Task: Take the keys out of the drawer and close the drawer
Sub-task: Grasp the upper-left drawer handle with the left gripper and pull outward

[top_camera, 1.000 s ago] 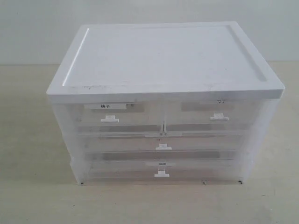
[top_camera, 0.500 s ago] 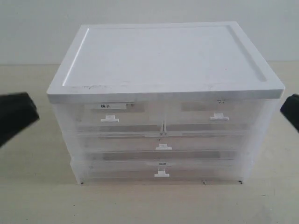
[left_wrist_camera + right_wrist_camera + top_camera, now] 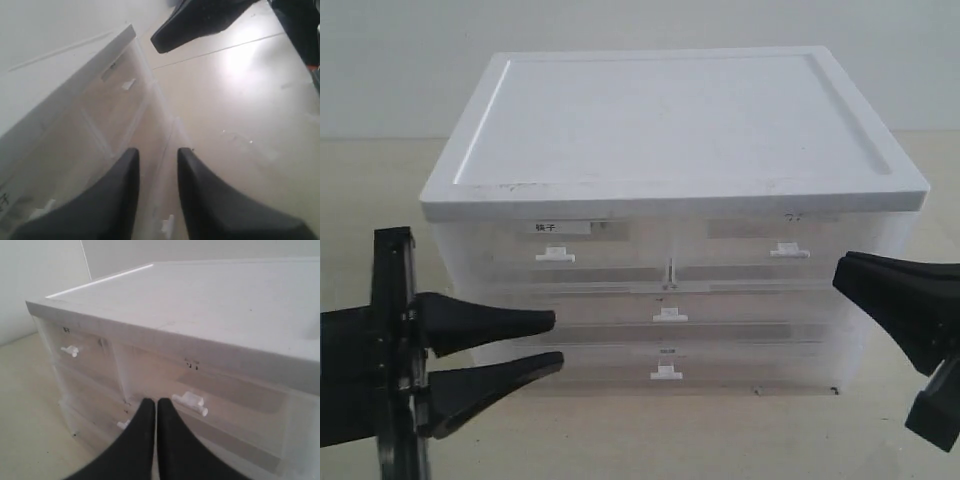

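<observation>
The drawer [image 3: 582, 247] is the upper left half-width one of a translucent cabinet, with a white label strip [image 3: 548, 227] and a small tab handle [image 3: 555, 255]. It sits pushed in, flush with the other fronts. The keys are hidden. My left gripper [image 3: 556, 340] hangs open and empty at the cabinet's lower left front, below the drawer. In the left wrist view the left gripper [image 3: 158, 152] points along the cabinet front. My right gripper [image 3: 840, 277] is shut and empty by the cabinet's right front corner. In the right wrist view the right gripper [image 3: 156, 402] is near the upper right drawer's handle [image 3: 190, 403].
The cabinet has a white lid [image 3: 670, 120] with a raised rim. It holds a labelled half-width drawer [image 3: 788, 248] at upper right and two full-width drawers [image 3: 668, 315] below. It stands on a pale beige tabletop [image 3: 380, 200] before a plain wall.
Both arms have come into the exterior view from the left and right edges toward the cabinet front. The left gripper's jaws now stand apart. The cabinet has not moved.
</observation>
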`<state>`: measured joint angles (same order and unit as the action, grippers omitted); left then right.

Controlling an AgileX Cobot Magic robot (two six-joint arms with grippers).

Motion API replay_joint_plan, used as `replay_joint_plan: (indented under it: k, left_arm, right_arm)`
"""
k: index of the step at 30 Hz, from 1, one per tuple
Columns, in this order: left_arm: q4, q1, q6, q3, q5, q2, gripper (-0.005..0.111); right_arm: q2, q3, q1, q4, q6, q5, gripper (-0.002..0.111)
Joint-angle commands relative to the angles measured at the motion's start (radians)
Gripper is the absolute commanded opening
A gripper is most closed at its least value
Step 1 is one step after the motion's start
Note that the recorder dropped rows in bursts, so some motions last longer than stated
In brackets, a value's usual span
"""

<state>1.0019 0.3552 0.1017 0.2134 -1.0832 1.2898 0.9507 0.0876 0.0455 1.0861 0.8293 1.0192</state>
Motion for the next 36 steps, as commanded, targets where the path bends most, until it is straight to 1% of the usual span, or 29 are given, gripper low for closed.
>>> replay_joint_plan:
  k: [1, 4, 7, 8, 12, 14, 17, 21, 24, 28, 30, 33, 34, 36]
  left_arm:
    - [-0.178, 0.078, -0.319, 0.037, 0.082, 0.079, 0.042]
    - [-0.258, 0.109, -0.518, 0.05, 0.179, 0.088, 0.042]
    - [-0.383, 0.133, -0.674, 0.05, 0.184, 0.088, 0.042]
    - [-0.404, 0.142, -0.716, 0.05, 0.181, 0.088, 0.042]
    - [-0.414, 0.168, -0.905, 0.05, 0.189, 0.088, 0.042]
    - [-0.414, 0.169, -0.982, 0.05, 0.19, 0.092, 0.042]
    - [-0.449, 0.169, -1.024, 0.06, 0.188, 0.105, 0.042]
    - [-0.47, 0.169, -1.145, 0.071, 0.171, 0.137, 0.042]
    - [-0.53, 0.169, -1.229, 0.071, 0.144, 0.157, 0.04]
    - [-0.652, 0.169, -1.32, 0.071, 0.14, 0.168, 0.038]
    - [-0.666, 0.169, -1.322, 0.071, 0.126, 0.168, 0.037]
    - [-0.645, 0.169, -1.322, 0.071, 0.109, 0.168, 0.035]
    - [-0.647, 0.169, -1.322, 0.071, 0.115, 0.168, 0.033]
    - [-0.647, 0.169, -1.32, 0.071, 0.134, 0.172, 0.024]
  right_arm:
    - [0.024, 0.007, 0.004, -0.007, -0.027, 0.022, 0.0]
    - [0.024, 0.007, 0.004, -0.007, -0.028, 0.006, 0.0]
    - [0.024, 0.007, 0.004, -0.007, -0.028, -0.001, 0.0]
    - [0.024, 0.007, 0.004, -0.007, -0.028, -0.001, 0.0]
    - [0.024, 0.007, 0.004, -0.007, -0.028, -0.003, 0.0]
    - [0.024, 0.007, 0.004, -0.007, -0.028, -0.007, 0.0]
    - [0.024, 0.007, 0.004, -0.007, -0.028, -0.007, 0.0]
    - [0.024, 0.007, 0.004, -0.007, -0.026, -0.007, 0.0]
    - [0.024, 0.007, 0.004, -0.007, -0.025, -0.007, 0.0]
    - [0.024, 0.007, 0.004, -0.007, -0.025, -0.007, 0.0]
    - [0.024, 0.007, 0.004, -0.007, -0.025, -0.007, 0.0]
    - [0.024, 0.007, 0.004, -0.007, -0.025, -0.007, 0.0]
    - [0.024, 0.007, 0.004, -0.007, -0.025, -0.007, 0.0]
    - [0.024, 0.007, 0.004, -0.007, -0.025, -0.007, 0.0]
